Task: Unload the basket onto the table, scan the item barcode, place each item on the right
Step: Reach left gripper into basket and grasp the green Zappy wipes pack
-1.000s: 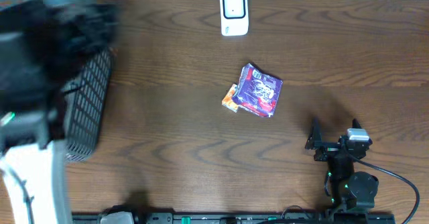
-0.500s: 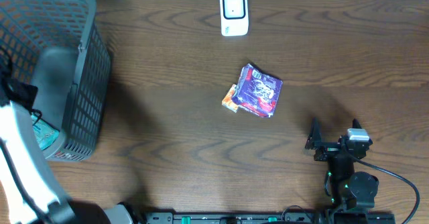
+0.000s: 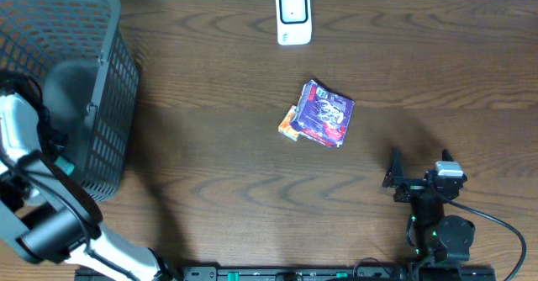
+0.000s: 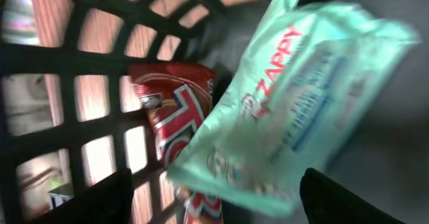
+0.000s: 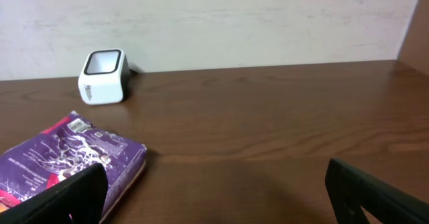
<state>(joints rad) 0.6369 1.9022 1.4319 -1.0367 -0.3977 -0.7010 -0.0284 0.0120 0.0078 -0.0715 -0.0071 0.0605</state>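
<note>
The left fingers [image 4: 87, 200] stand wide apart inside the black mesh basket [image 4: 67, 49], gripping nothing. Between them, touching neither, is a mint-green pack [image 4: 301, 96] lettered ZAPPY, blurred and tilted. Just behind it a red packet [image 4: 177, 110] leans against the basket wall, partly covered by the green pack. Whether the green pack rests on the basket floor I cannot tell. From above, the left arm [image 3: 18, 134] reaches down into the basket [image 3: 109, 104] at the left edge of the worktop [image 3: 210, 172], and the arm hides what lies inside.

The right fingers [image 5: 64, 197] are also spread fully open and empty, well above the worktop near its front right corner. A little ahead of them and to the left lies a purple packet [image 5: 67, 157], flat on the wood near the middle of the worktop, with an orange item [image 3: 288, 126] poking out from under its left edge. Farther back, by the wall, stands the white scanner [image 5: 102, 75], well apart from the packet.
</note>
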